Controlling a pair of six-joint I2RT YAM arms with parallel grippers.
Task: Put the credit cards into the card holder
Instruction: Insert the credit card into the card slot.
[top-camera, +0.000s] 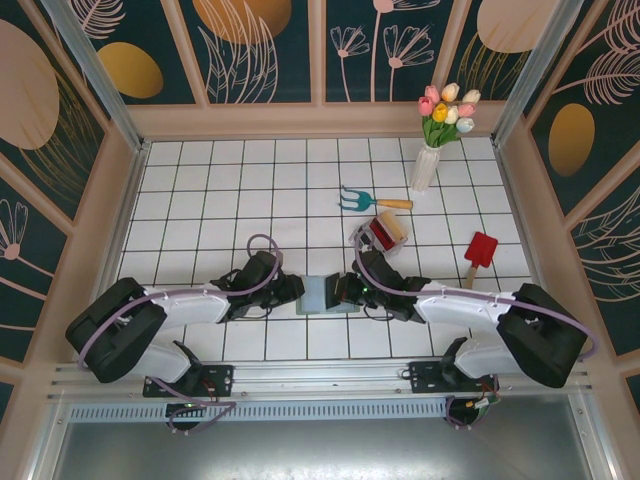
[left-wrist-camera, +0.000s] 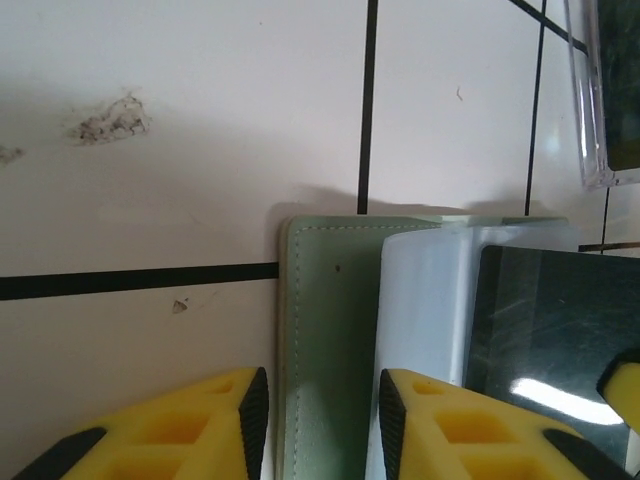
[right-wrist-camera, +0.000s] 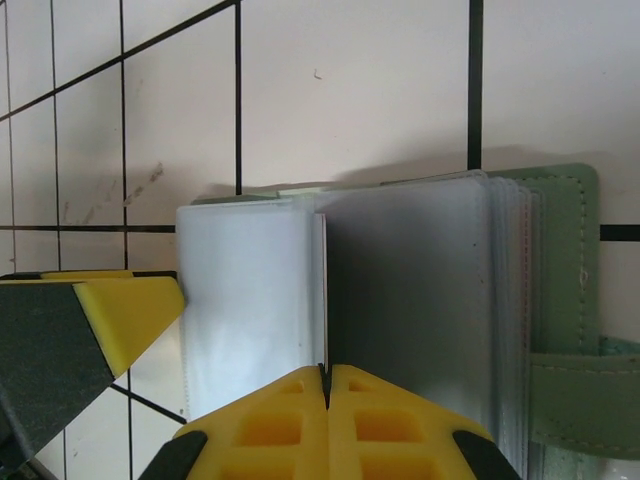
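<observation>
Left gripper (left-wrist-camera: 320, 400): my jaws stand apart over the card holder's (left-wrist-camera: 330, 300) green cover, mid-worktop (top-camera: 200, 200).
Right gripper (right-wrist-camera: 326, 378): pinched shut on its clear sleeve (right-wrist-camera: 250, 300).
Done: one dark card (left-wrist-camera: 560, 330), seemingly sleeved.
Left: credit cards (top-camera: 385, 233) waiting in the tray (left-wrist-camera: 590, 120).

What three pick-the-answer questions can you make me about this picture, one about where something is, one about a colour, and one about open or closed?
1. Where does the vase of tulips stand?
A. between the two arms
B. far back, on the right
C. at the near left corner

2. What colour is the blade of the toy shovel?
A. blue
B. yellow
C. red

3. How does the card holder lie?
A. open
B. shut with its clasp
C. standing on end

Answers: 1 B, the vase sits at the back right. 2 C, the blade is plainly red. 3 A, its clear sleeves are fanned out over the green cover.
</observation>
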